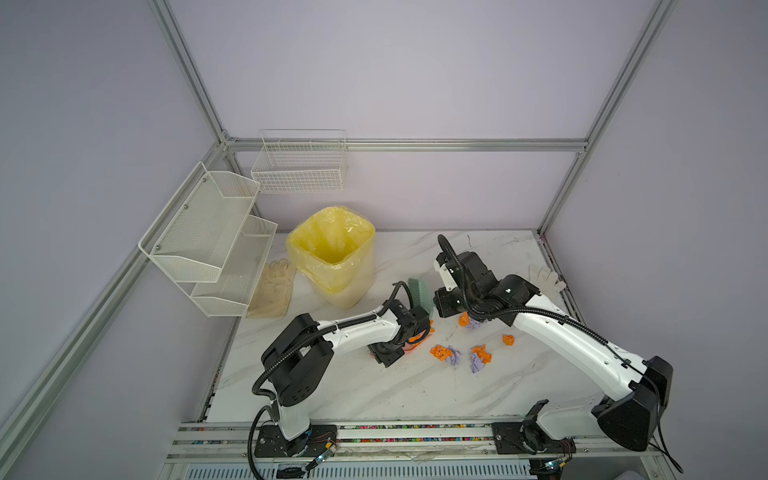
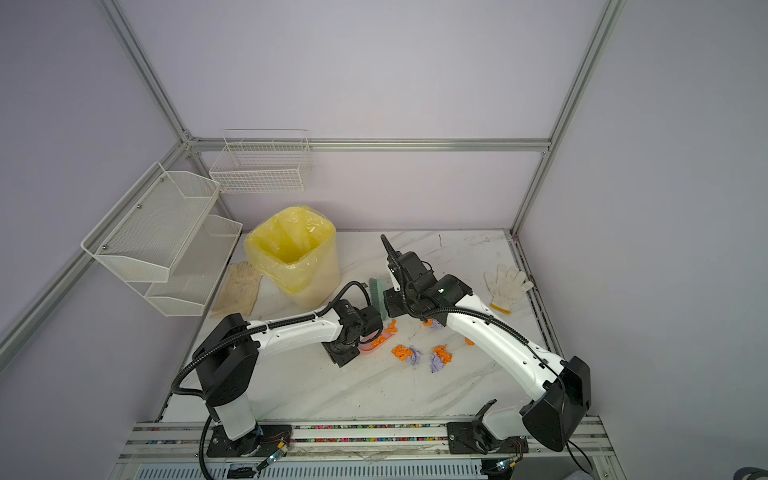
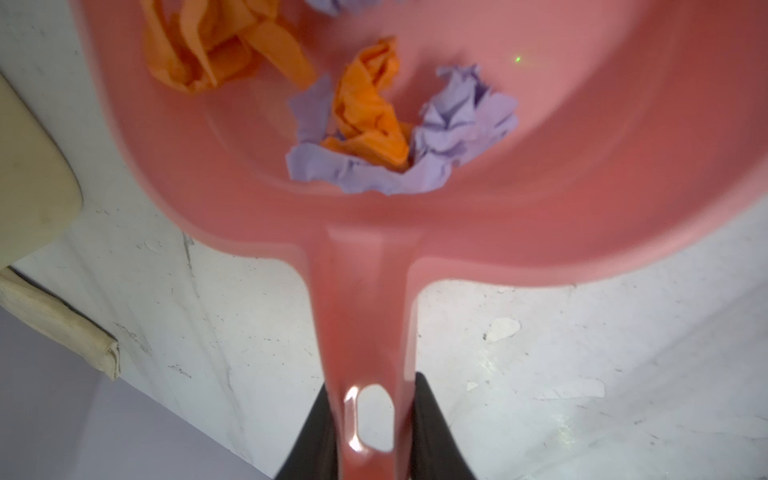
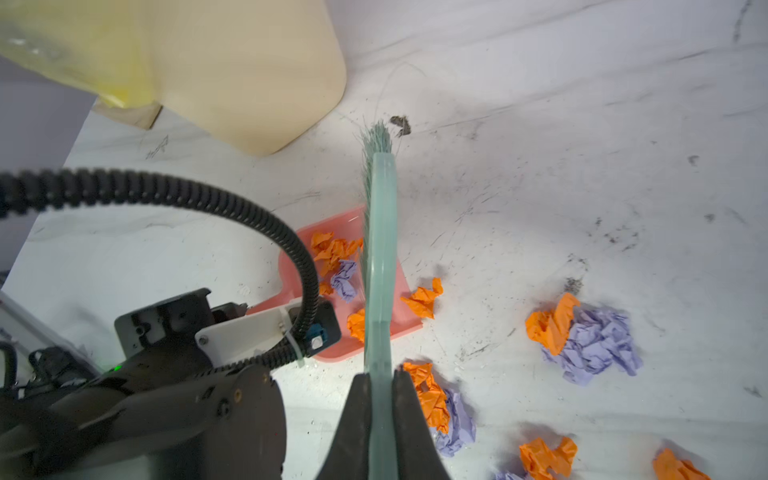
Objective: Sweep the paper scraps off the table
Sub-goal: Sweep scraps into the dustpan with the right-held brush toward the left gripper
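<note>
Several orange and purple paper scraps [image 1: 444,353] [image 2: 440,357] [image 4: 582,336] lie on the white marble table [image 1: 374,386] between the two arms. My left gripper [image 3: 372,380] is shut on the handle of a pink dustpan [image 3: 582,187] [image 2: 376,345], whose front edge rests on the table. Some scraps [image 3: 382,120] lie inside the pan. My right gripper [image 4: 379,374] is shut on the handle of a pale green brush [image 4: 380,257] [image 1: 417,291]. The brush stands across the mouth of the dustpan [image 4: 401,326], bristles toward the pan. One orange scrap [image 4: 422,299] lies at the pan's lip.
A beige bin with a yellow liner [image 1: 330,253] stands behind the dustpan. One glove [image 1: 274,286] lies left of the bin and another [image 1: 546,278] at the table's right edge. White mesh shelves [image 1: 208,241] and a wire basket [image 1: 299,166] hang on the walls.
</note>
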Motion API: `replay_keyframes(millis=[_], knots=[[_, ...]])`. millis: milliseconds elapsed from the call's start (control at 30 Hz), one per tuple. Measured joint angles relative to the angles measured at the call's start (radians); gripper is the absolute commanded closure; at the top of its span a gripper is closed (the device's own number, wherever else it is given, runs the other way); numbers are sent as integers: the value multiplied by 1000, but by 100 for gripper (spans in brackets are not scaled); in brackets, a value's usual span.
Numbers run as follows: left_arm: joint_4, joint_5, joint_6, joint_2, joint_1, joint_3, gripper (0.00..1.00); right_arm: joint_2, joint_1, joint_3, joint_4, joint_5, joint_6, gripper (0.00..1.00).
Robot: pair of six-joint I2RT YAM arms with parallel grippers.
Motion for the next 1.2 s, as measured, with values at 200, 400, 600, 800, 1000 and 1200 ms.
replay_keyframes(millis=[200, 400, 600, 800, 1000, 1200], knots=[[0, 1, 0, 0, 0, 0, 100, 77, -32, -19, -52, 114, 14, 100], [3, 4, 0, 0, 0, 0, 100, 121, -32, -45, -87, 159, 11, 100], [5, 4, 0, 0, 0, 0, 100, 117, -32, -57, -65, 74, -2, 100], [5, 4, 0, 0, 0, 0, 100, 97, -30, -73, -23, -88, -1, 100], [7, 4, -1, 0, 0, 0, 100, 37, -29, -73, 16, -198, 29, 100], [23, 8, -2, 0, 0, 0, 100, 8, -25, -51, 4, -137, 67, 100]])
